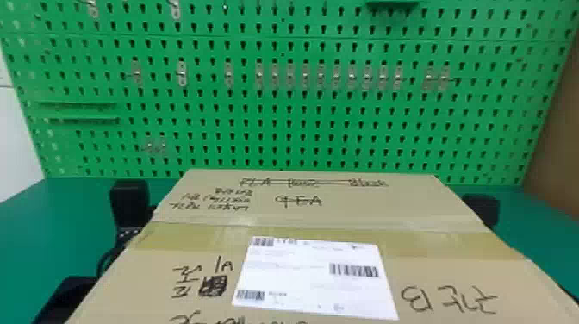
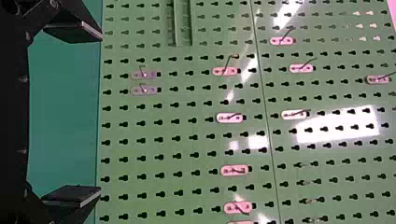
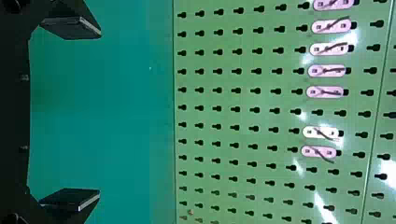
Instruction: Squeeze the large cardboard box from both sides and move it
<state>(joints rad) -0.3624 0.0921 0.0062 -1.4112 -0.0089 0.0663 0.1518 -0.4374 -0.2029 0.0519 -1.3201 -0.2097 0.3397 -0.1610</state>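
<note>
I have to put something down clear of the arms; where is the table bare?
The green table looks bare left of the left gripper, and right of the right gripper toward the brown panel. The middle is crowded: the cardboard box fills it, a gripper close on each side.

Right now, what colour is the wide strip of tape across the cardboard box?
Yellowish tan; it shows best in the head view, across the box.

A green pegboard [image 1: 280, 129] with rows of dark keyhole slots and small hook plates [image 1: 182, 74] rose behind a smooth green surface [image 1: 34, 224]. In the head view, a plain white wall [image 1: 17, 138] showed at the left edge and a brown panel [image 1: 560, 129] at the right. White glare [image 2: 341, 125] lay on the pegboard.
</note>
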